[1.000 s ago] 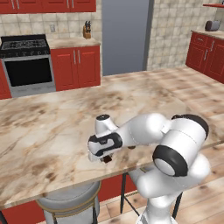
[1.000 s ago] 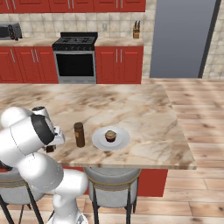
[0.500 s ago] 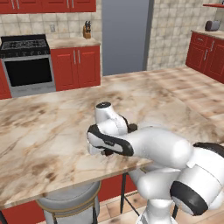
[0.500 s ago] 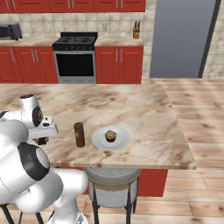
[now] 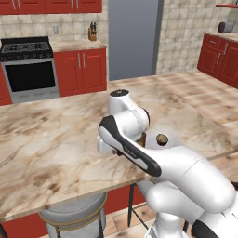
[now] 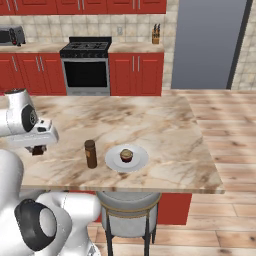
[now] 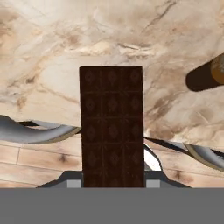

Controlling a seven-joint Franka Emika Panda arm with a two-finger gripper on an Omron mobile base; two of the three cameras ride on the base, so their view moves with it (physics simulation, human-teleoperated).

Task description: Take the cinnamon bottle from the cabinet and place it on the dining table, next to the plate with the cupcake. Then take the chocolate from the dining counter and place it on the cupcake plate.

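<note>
a dark brown cinnamon bottle (image 6: 90,153) stands upright on the marble counter just left of a white plate (image 6: 139,159) holding a cupcake (image 6: 126,155), while a dark chocolate bar (image 7: 112,127) is gripped above the near edge.

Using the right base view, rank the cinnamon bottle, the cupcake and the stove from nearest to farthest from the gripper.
From the gripper, at the counter's left end and holding the chocolate:
1. Cinnamon bottle, upright just to the gripper's right.
2. Cupcake, on its plate right of the bottle.
3. Stove, across the room against the back wall.
</note>
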